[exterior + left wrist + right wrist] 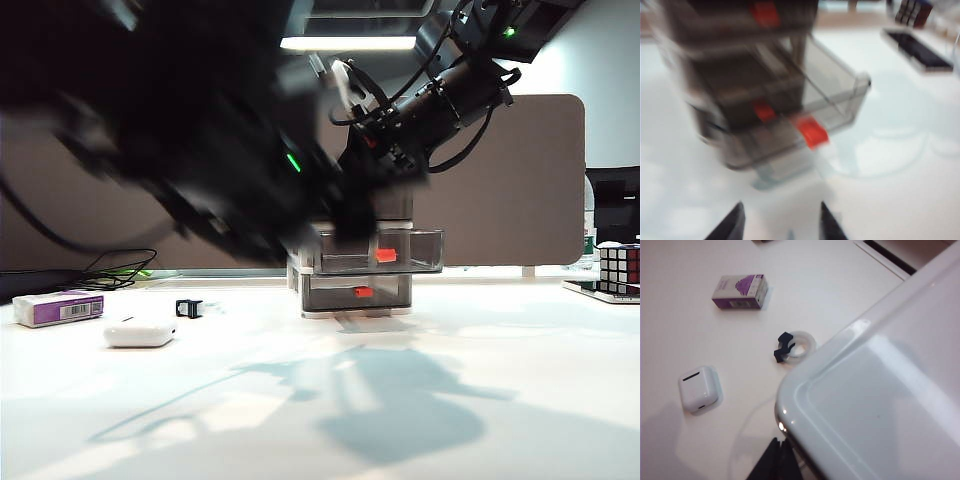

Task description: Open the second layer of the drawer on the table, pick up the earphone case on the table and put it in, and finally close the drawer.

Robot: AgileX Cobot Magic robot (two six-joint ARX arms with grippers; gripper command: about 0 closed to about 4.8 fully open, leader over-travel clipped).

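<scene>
The earphone case (140,332) lies untouched on the table (320,420) at the left, likely the next pickup. Mid-scene, the second layer of the drawer (385,252) stands pulled out to receive it. The left gripper (780,225) hangs before it, parted and empty. The right gripper (777,460), closed, braces the drawer (880,395) top.

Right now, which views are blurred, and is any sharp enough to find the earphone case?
Exterior view: left arm smeared by motion, table things sharp. Left wrist view: drawer blurred throughout. Right wrist view: sharp, earphone case clear, glare on the drawer top.
</scene>
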